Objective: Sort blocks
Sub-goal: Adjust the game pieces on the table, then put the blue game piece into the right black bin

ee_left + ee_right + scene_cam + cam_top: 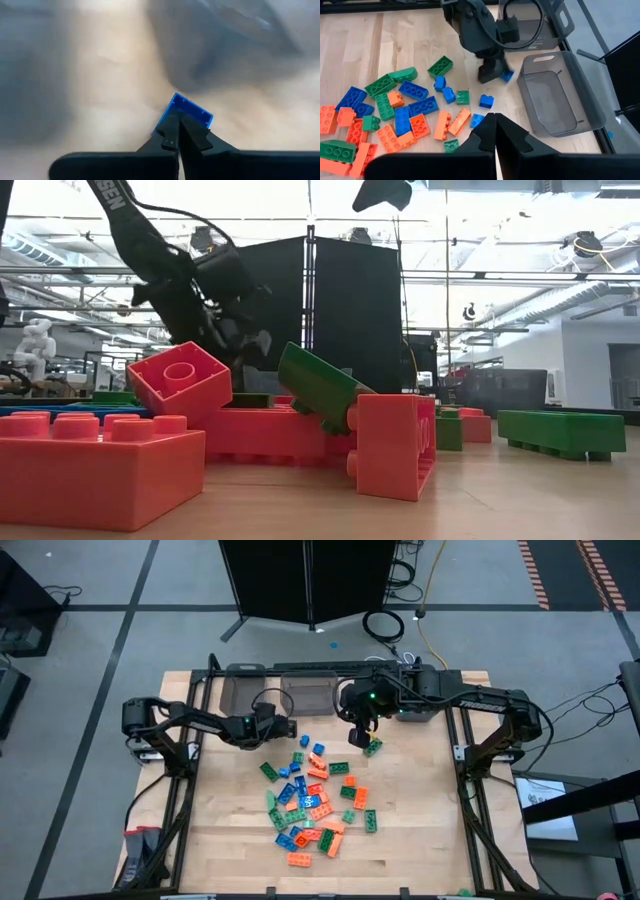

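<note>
The left end effector (492, 70) is closed tight on one small blue block (186, 111). It hangs just above the counter (420, 820), at the back, past the far edge of the pile. In the left wrist view the block pokes out past the pinched fingertips (170, 131), and one corner points away from them. It looks hard, smooth and shiny, like plastic. That view is blurry, so its studs do not show.

The next move likely turns on one thing: where the bins (310, 695) lie from this block. In the right wrist view an empty grey bin (555, 97) sits just beside the left end effector, with its long side facing the pile. The block is near its rim but not over it yet. The left arm is the nearer one for that drop. The bin is see-through, with rounded corners and a handle slot.

The blocks (312, 802) lie in a loose pile in the middle of the counter, in orange, green and blue. They are boxy with round studs on top. Some lie flat and some are tipped.

The right end effector (495, 131) is shut and holds nothing. It hangs high over the back of the pile, above a green block (373, 746).
</note>
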